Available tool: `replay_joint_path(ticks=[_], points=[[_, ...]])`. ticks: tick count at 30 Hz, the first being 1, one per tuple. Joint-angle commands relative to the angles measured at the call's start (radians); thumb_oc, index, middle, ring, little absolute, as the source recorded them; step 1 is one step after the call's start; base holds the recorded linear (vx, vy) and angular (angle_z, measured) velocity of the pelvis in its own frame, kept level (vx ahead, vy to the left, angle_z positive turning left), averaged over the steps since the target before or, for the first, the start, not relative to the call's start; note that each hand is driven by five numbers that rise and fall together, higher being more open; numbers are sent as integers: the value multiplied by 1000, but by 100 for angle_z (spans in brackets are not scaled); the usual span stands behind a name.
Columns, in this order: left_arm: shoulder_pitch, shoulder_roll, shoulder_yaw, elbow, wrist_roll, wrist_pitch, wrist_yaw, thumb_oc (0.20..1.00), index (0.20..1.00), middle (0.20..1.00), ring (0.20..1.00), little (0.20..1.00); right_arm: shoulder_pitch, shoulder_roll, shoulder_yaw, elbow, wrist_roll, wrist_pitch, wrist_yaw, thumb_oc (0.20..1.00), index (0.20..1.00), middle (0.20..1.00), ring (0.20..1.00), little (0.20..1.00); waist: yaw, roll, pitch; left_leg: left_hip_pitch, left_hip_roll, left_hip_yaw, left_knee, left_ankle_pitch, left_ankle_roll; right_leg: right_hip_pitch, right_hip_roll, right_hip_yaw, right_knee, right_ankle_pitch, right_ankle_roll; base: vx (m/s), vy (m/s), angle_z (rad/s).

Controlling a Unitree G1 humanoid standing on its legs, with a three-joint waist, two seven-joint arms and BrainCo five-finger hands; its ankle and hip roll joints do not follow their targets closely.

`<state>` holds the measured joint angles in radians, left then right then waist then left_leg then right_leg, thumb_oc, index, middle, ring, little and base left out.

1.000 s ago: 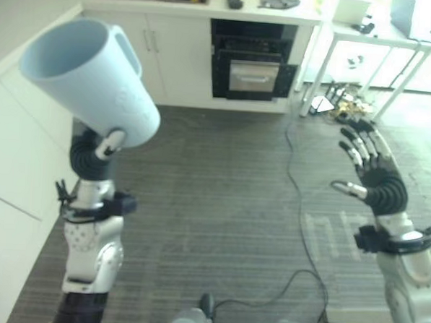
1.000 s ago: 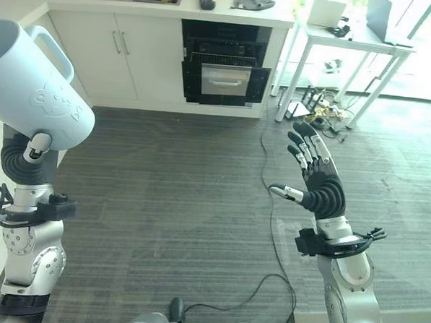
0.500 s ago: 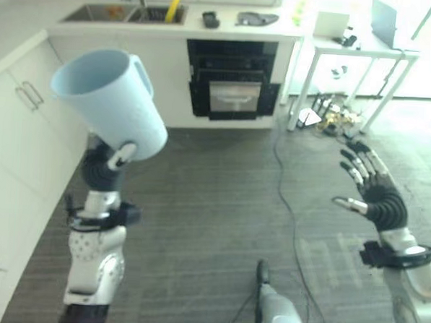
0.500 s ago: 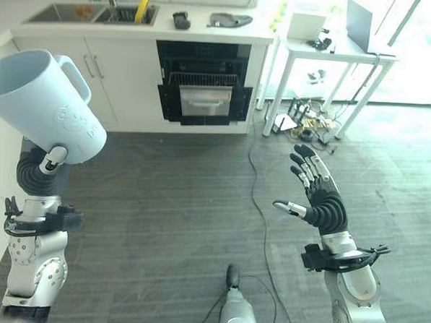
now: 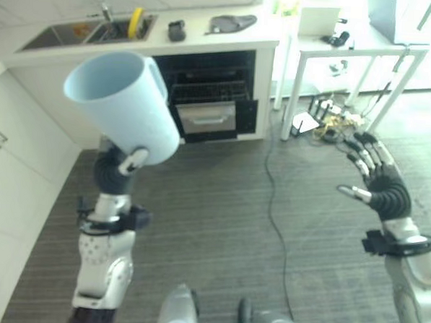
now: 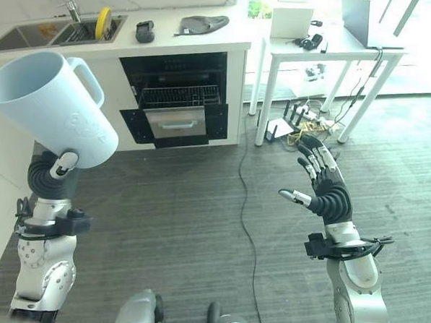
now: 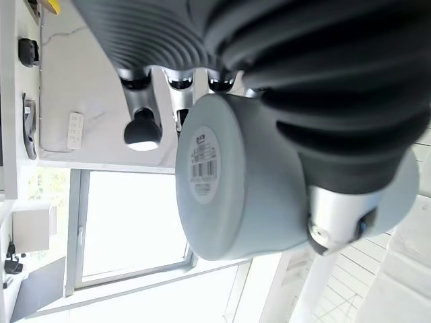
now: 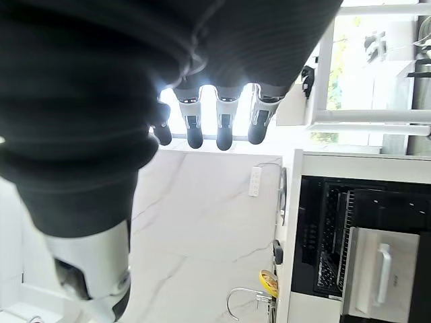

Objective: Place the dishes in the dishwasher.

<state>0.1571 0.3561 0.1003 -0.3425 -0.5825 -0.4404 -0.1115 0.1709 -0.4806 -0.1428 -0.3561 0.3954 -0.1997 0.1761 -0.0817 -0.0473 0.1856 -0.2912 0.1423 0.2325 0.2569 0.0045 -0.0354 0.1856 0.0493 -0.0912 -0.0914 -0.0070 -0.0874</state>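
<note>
A large pale blue mug (image 5: 124, 106) is held up at the left, mouth tilted up and away, handle at the far side. My left hand (image 5: 117, 167) grips it from below, fingers and thumb curled round its base (image 7: 222, 182). The open dishwasher (image 6: 179, 105) stands under the counter ahead, its dark cavity showing a wire rack and a silver drawer front. My right hand (image 6: 326, 192) is raised at the right with fingers spread, holding nothing; its fingertips (image 8: 222, 134) also show in the right wrist view.
The white counter (image 6: 207, 38) above the dishwasher carries a sink (image 5: 85, 32), a yellow item, a dark object and a grey cloth cap. White cabinets line the left. A white table (image 6: 330, 48) stands at the right with cables beneath. Grey floor lies between.
The whole picture has shifted: the dishwasher and counter now sit lower and nearer the centre. The mug stays in my left hand, the right hand stays spread.
</note>
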Motion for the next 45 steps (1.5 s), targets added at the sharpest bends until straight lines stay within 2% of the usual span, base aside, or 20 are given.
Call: replay_joint_path(ticks=[1, 3, 5, 9, 14, 16, 18, 20, 22, 23, 25, 27, 28, 30, 31, 35, 37, 42, 44, 45], points=[[-32, 43, 24, -57, -40, -88, 9, 200, 200, 200, 200, 200, -10, -26, -27, -71, 24, -26, 41, 1000, 1000, 1000, 1000, 1000, 9, 36, -17, 280, -4, -77, -338, 163, -70, -12, -84, 55, 4, 18, 172, 367, 281, -43], [-31, 40, 25, -45, -45, -102, 6, 200, 200, 200, 200, 200, -10, -37, -27, -72, 22, -25, 38, 1000, 1000, 1000, 1000, 1000, 24, 38, -19, 230, 20, -81, -344, 204, -92, 32, -87, 56, 4, -11, 173, 270, 256, -62], [-31, 37, 26, -30, -44, -123, 6, 200, 200, 200, 200, 200, -8, -60, -34, -69, 52, -33, 45, 1000, 1000, 1000, 1000, 1000, 28, 32, -30, 234, 21, -43, -344, 174, -87, 61, -114, 33, 4, -32, 188, 309, 401, -43], [-84, 51, 25, -33, -26, -95, 30, 200, 200, 200, 200, 200, -3, -47, -36, -95, 68, -27, 59, 1000, 1000, 1000, 1000, 1000, 38, 19, -51, 256, -18, -43, -344, 132, -56, 93, -170, -15, 5, -31, 228, 234, 327, -26], [-139, 66, 19, -42, -8, -29, -5, 200, 200, 200, 200, 200, -46, 3, 6, -91, 36, -15, -9, 1000, 1000, 1000, 1000, 1000, 74, -5, -62, 287, -82, -86, -344, 98, 0, 31, -226, -61, 204, -9, 264, 184, 241, 50], [-141, 65, 25, -43, -10, -16, -21, 200, 200, 200, 200, 200, -48, 22, 13, -89, 17, -9, -9, 1000, 1000, 1000, 1000, 1000, 86, -4, -64, 289, -102, -109, -344, 91, 20, 6, -226, -49, 298, 9, 261, 157, 253, 53], [-134, 63, 27, -47, -3, -10, -22, 200, 200, 200, 200, 200, -40, 39, 26, -85, -5, -11, -9, 1000, 1000, 1000, 1000, 1000, 93, 10, -57, 316, -123, -141, -344, 74, 42, -70, -239, -48, 469, 61, 255, 190, 282, 50], [-121, 64, 39, -53, 5, -6, -8, 200, 200, 200, 200, 200, -37, 40, 32, -81, -6, -6, 8, 1000, 1000, 1000, 1000, 1000, 89, 21, -48, 345, -123, -145, -344, 61, 46, -125, -242, -57, 548, 56, 242, 164, 172, 19], [-126, 68, 39, -53, 12, -1, 12, 200, 200, 200, 200, 200, -47, 34, 43, -74, -3, -3, 10, 1000, 1000, 1000, 1000, 1000, 82, 17, -40, 362, -125, -141, -344, 52, 46, -153, -211, -65, 507, 36, 232, 152, 27, -1], [-135, 76, 39, -51, 3, 3, 15, 200, 200, 200, 200, 200, -44, 20, 31, -73, 11, -5, 14, 1000, 1000, 1000, 1000, 1000, 74, 8, -32, 373, -133, -143, -344, 47, 43, -148, -177, -90, 402, 12, 227, 210, -47, -7], [-130, 77, 41, -48, -3, -3, 6, 200, 200, 200, 200, 200, -35, 10, 14, -73, 29, -11, 24, 1000, 1000, 1000, 1000, 1000, 63, 2, -22, 389, -135, -145, -344, 32, 38, -148, -166, -108, 286, 12, 224, 205, -93, 0], [-114, 74, 39, -56, 3, -10, 4, 200, 200, 200, 200, 200, -23, 1, 1, -78, 47, -18, 34, 1000, 1000, 1000, 1000, 1000, 47, -4, -16, 410, -134, -142, -344, 8, 34, -160, -165, -103, 173, 44, 229, 221, -165, -1], [-107, 73, 35, -61, 7, -14, 3, 200, 200, 200, 200, 200, -24, 1, 5, -79, 48, -20, 32, 1000, 1000, 1000, 1000, 1000, 36, -8, -13, 431, -136, -140, -344, -15, 31, -190, -178, -104, 114, 97, 240, 247, -210, 3], [-104, 71, 32, -65, 18, -16, 1, 200, 200, 200, 200, 200, -28, 5, 15, -79, 47, -21, 25, 1000, 1000, 1000, 1000, 1000, 23, -9, -11, 452, -135, -145, -344, -40, 31, -216, -188, -92, 64, 158, 251, 230, -248, 6], [-105, 74, 28, -71, 22, -15, -5, 200, 200, 200, 200, 200, -25, 14, 23, -87, 43, -22, 12, 1000, 1000, 1000, 1000, 1000, 7, -5, -9, 472, -129, -157, -344, -58, 32, -248, -194, -61, 58, 185, 255, 238, -320, 16], [-112, 87, 17, -79, 19, -13, 26, 200, 200, 200, 200, 200, -41, 18, 52, -87, 5, -27, -10, 1000, 1000, 1000, 1000, 1000, -4, 2, -23, 506, -120, -168, -344, -90, 29, -244, -195, -71, 10, 203, 266, 205, -301, 48], [-116, 88, 17, -73, -7, -8, 40, 200, 200, 200, 200, 200, -59, 11, 62, -92, 7, -13, -23, 1000, 1000, 1000, 1000, 1000, -10, 9, -46, 523, -106, -163, -344, -97, 21, -225, -178, -67, 4, 183, 252, 191, -315, 32], [-114, 79, 5, -78, 9, -7, 46, 200, 200, 200, 200, 200, -67, -7, 56, -85, 27, 1, -30, 1000, 1000, 1000, 1000, 1000, -25, 26, -74, 557, -78, -135, -344, -88, -13, -197, -140, -56, 4, 155, 213, 133, -246, 9], [-106, 78, 9, -79, 1, -7, 37, 200, 200, 200, 200, 200, -51, -10, 44, -87, 28, -3, -17, 1000, 1000, 1000, 1000, 1000, -29, 36, -76, 555, -58, -126, -311, -44, -34, -183, -118, -46, 4, 140, 198, 112, -230, -29], [-96, 71, 10, -81, -5, -6, 22, 200, 200, 200, 200, 200, -31, -11, 29, -91, 35, -6, -10, 1000, 1000, 1000, 1000, 1000, -34, 40, -74, 516, -32, -118, -215, 23, -58, -166, -99, -39, 4, 125, 182, 132, -248, -29]])
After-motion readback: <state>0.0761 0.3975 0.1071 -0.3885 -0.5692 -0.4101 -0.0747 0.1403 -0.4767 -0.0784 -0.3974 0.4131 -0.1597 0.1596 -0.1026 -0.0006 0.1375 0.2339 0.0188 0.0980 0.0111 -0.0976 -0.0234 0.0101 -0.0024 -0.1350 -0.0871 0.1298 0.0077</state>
